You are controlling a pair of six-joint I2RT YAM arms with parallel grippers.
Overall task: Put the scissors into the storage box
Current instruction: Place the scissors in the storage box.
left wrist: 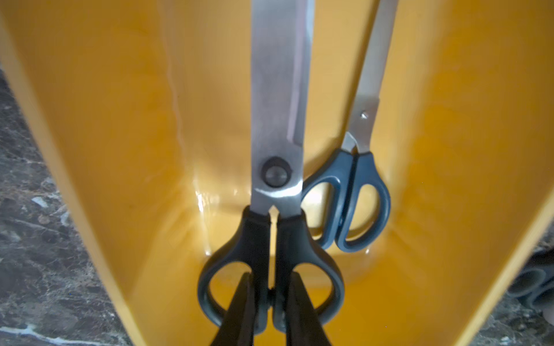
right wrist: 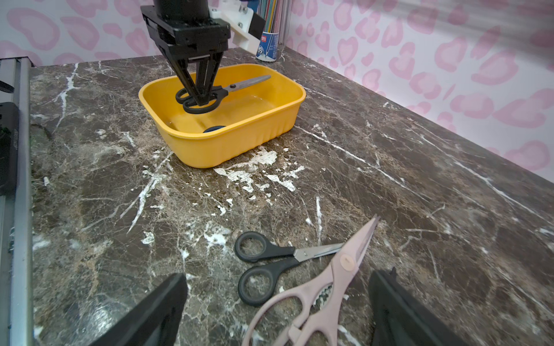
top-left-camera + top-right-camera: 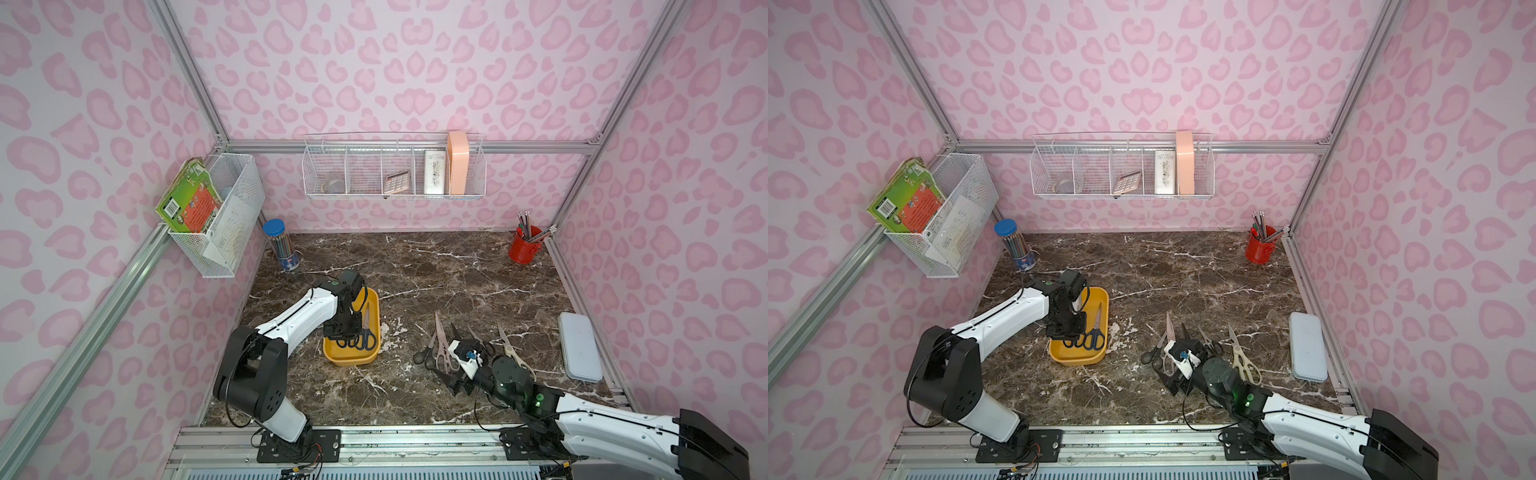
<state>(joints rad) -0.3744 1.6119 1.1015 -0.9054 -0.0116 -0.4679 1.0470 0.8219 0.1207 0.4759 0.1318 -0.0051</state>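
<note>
Holding: the left gripper is squeezed tight on the big black scissors — its fingers go through the two handle holes and pinch the bars between them.
Where they are: over the yellow box, handles low between its walls; I cannot tell if they touch the bottom.
Lying in the box: blue scissors, just beside the black ones.
Right gripper: wide open, holding nothing, low over the table.
Under it: pink scissors and small black scissors, crossing each other — both below the gap between its fingers.
Farther right: cream scissors, flat on the table.
</note>
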